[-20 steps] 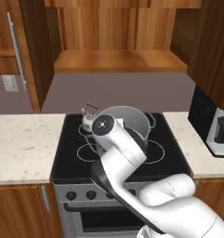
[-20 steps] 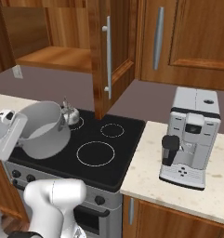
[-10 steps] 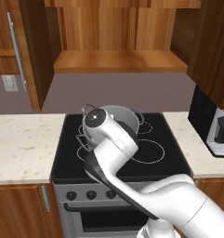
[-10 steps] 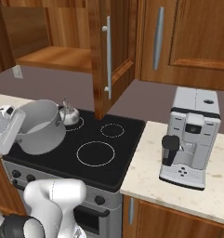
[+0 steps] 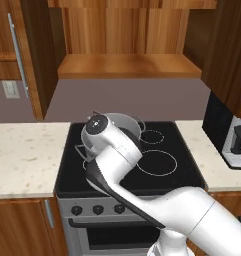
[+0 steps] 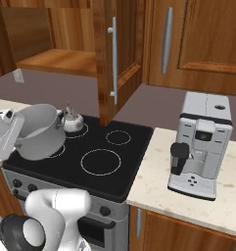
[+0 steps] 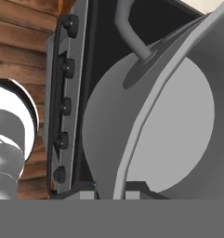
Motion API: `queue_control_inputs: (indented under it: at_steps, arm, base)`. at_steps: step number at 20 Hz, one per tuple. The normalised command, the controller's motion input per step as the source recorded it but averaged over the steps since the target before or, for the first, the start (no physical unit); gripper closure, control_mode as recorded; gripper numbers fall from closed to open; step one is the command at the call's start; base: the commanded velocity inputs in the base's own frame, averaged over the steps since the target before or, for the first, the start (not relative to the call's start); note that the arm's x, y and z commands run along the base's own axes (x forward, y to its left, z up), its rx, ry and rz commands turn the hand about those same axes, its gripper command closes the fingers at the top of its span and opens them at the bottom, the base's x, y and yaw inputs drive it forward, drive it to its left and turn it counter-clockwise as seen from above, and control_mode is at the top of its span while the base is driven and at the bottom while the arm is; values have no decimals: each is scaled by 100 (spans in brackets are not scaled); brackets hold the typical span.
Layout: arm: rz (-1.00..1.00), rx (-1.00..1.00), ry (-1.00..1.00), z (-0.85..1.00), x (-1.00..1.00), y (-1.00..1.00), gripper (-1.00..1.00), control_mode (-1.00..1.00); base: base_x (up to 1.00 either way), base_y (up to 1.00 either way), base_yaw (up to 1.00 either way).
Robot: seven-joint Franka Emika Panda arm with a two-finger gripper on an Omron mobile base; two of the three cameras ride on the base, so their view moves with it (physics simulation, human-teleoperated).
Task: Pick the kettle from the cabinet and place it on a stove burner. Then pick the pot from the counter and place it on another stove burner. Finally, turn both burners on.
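The wide grey pot (image 6: 39, 131) hangs tilted low over the left burners of the black stove (image 6: 120, 158). My gripper (image 7: 112, 194) is shut on its rim, and the thin rim runs up between the two fingertips. In the right base view the hand (image 6: 3, 136) is at the far left edge, against the pot. The left base view has the pot (image 5: 126, 123) partly hidden behind my arm. The small shiny kettle (image 6: 71, 120) stands upright on the back left burner, just behind the pot. The cabinet (image 5: 127, 66) above the stove is open and its shelf is bare.
The two right burners (image 5: 156, 163) are bare. Control knobs (image 5: 97, 209) line the stove's front, and they also run down the hand view as knobs (image 7: 63, 107). A coffee machine (image 6: 200, 143) stands on the counter (image 6: 158, 182) at right. The open cabinet door (image 6: 107, 54) hangs over the stove's back.
The arm has swung left and carried the pot leftward over the stove, tilting it more. The kettle has stayed put.
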Motion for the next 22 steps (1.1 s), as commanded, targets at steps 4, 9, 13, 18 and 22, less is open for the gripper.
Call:
queue_control_inputs:
  at_steps: [4,9,13,18,22]
  arm:
    - [5,0,5,-8,26,0,100,-100]
    - [3,1,7,-11,10,0,100,-100]
    - [1,0,7,-10,11,1,100,-100]
    - [1,1,7,-13,18,2,100,-100]
    - [1,4,3,-15,18,0,100,-100]
  base:
    - [0,0,0]
    - [0,0,0]
    - [0,0,0]
    - [0,0,0]
    - [0,0,0]
